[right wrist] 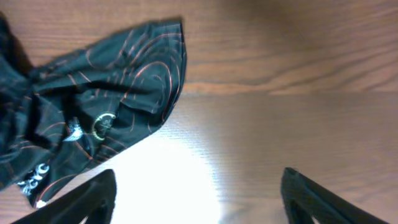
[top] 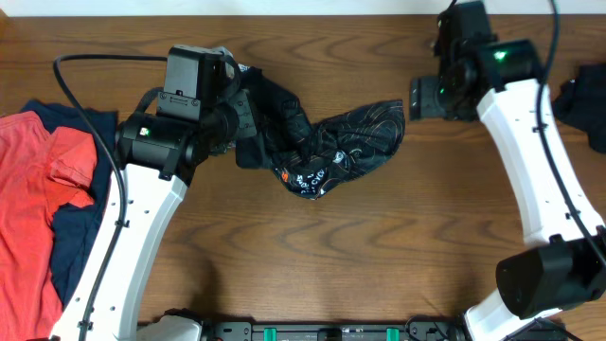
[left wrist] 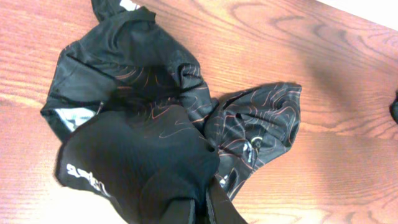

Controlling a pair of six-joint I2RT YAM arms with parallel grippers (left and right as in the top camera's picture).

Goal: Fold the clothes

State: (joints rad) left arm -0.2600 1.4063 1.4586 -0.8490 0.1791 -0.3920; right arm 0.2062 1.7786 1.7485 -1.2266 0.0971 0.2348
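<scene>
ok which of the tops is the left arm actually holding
The black jersey with wavy lines, bunched mid-table and caught in the left gripper. The red top and navy top lie apart at the left edge.

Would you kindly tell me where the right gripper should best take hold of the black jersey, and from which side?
Probably the flat corner of the black jersey that points at the right gripper, approached from that side: it lies spread with a straight hem, while the rest is bunched.

text: none legible | black jersey (left wrist: 143, 124): white lettering (left wrist: 84, 177), round emblem (right wrist: 102, 124), too blurred to read
</scene>
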